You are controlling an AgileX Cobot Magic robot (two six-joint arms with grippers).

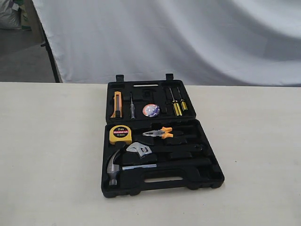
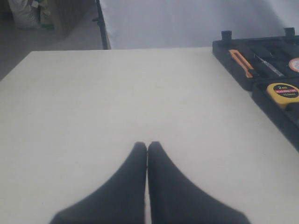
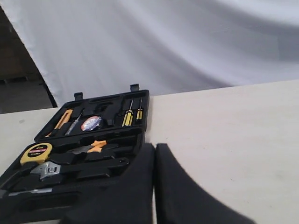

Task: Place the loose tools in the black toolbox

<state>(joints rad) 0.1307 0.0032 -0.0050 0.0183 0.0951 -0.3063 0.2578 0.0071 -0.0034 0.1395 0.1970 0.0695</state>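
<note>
The black toolbox (image 1: 207,174) lies open in the middle of the table. In its near half rest the claw hammer (image 1: 114,170) and the adjustable wrench (image 1: 139,150). The small tape roll (image 1: 151,110) sits in the far half. Neither arm shows in the exterior view. My left gripper (image 2: 147,145) is shut with nothing in it, over bare table to the left of the toolbox (image 2: 233,70). My right gripper (image 3: 155,147) is also shut and empty, just off the right side of the toolbox (image 3: 117,179); from there the wrench (image 3: 46,170) and tape roll (image 3: 91,123) show.
The toolbox also holds a yellow tape measure (image 1: 120,134), orange-handled pliers (image 1: 160,133), an orange utility knife (image 1: 117,104) and yellow screwdrivers (image 1: 176,107). A white cloth (image 1: 188,37) hangs behind the table's far edge. Table surface (image 1: 47,155) stretches on both sides.
</note>
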